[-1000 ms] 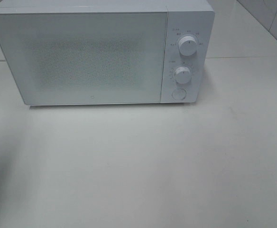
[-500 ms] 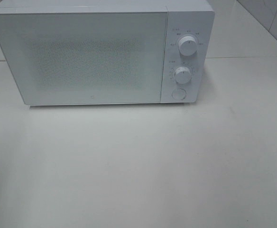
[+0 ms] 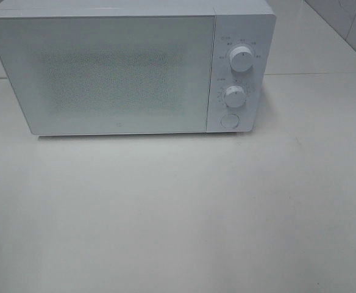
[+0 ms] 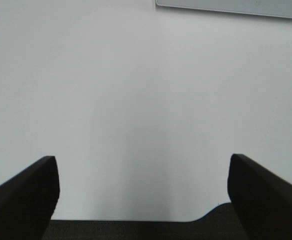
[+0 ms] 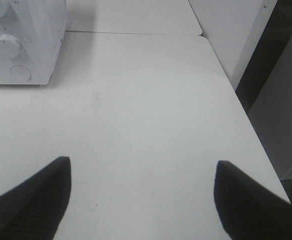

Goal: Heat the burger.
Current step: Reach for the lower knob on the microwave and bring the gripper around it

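A white table [image 3: 178, 213] is seen with a closed microwave [image 3: 105, 73] set at its far side, and the left gripper [image 4: 141, 165] and right gripper [image 5: 142, 167] are held over its near part, jaws spread wide and empty, while the burger's place cannot be told.

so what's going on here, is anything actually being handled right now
Nothing is being handled at this moment. A white microwave stands on the white table with its door shut. The left gripper and the right gripper both hang open and empty above the tabletop, touching nothing. No burger shows in any view; whether it sits behind the frosted door cannot be told.
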`<control>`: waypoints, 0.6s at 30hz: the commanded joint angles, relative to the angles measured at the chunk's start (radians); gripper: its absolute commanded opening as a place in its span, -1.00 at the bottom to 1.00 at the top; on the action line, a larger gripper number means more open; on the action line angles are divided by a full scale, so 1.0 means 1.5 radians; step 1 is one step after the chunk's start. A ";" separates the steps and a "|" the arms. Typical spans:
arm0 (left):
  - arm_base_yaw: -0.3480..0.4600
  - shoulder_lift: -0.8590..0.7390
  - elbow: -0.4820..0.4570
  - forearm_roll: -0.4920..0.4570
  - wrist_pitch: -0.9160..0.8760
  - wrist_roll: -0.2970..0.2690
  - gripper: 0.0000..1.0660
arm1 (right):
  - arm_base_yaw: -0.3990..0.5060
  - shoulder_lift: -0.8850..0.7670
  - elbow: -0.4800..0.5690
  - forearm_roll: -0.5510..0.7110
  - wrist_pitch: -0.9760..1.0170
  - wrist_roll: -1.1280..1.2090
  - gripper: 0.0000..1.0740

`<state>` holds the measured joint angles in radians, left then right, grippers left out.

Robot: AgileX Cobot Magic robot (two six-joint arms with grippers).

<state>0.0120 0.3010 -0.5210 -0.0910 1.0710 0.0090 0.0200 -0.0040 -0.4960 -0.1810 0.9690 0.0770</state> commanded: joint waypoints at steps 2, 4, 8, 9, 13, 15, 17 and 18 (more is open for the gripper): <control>0.001 -0.031 0.003 0.000 0.001 -0.006 0.57 | -0.004 -0.017 0.002 0.000 -0.008 -0.008 0.38; 0.001 -0.045 0.003 0.000 0.001 -0.006 0.57 | -0.004 -0.017 0.002 0.000 -0.008 -0.008 0.38; 0.001 -0.068 0.003 -0.009 0.001 -0.006 0.57 | -0.004 -0.017 0.002 0.000 -0.008 -0.008 0.38; 0.001 -0.078 0.003 -0.009 0.001 -0.006 0.57 | -0.004 -0.017 0.002 0.000 -0.008 -0.008 0.38; 0.001 -0.097 0.003 -0.009 0.001 -0.006 0.57 | -0.004 -0.017 0.002 0.000 -0.008 -0.008 0.38; 0.001 -0.128 0.003 -0.009 0.001 -0.006 0.57 | -0.004 -0.017 0.002 0.000 -0.008 -0.008 0.38; 0.001 -0.157 0.003 -0.009 0.001 -0.006 0.57 | -0.004 -0.017 0.002 0.000 -0.008 -0.008 0.38; 0.001 -0.157 0.003 -0.009 0.001 -0.006 0.57 | -0.004 -0.017 0.002 0.000 -0.008 -0.008 0.38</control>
<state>0.0120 0.1000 -0.5210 -0.0940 1.0710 0.0080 0.0200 -0.0040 -0.4960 -0.1810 0.9690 0.0770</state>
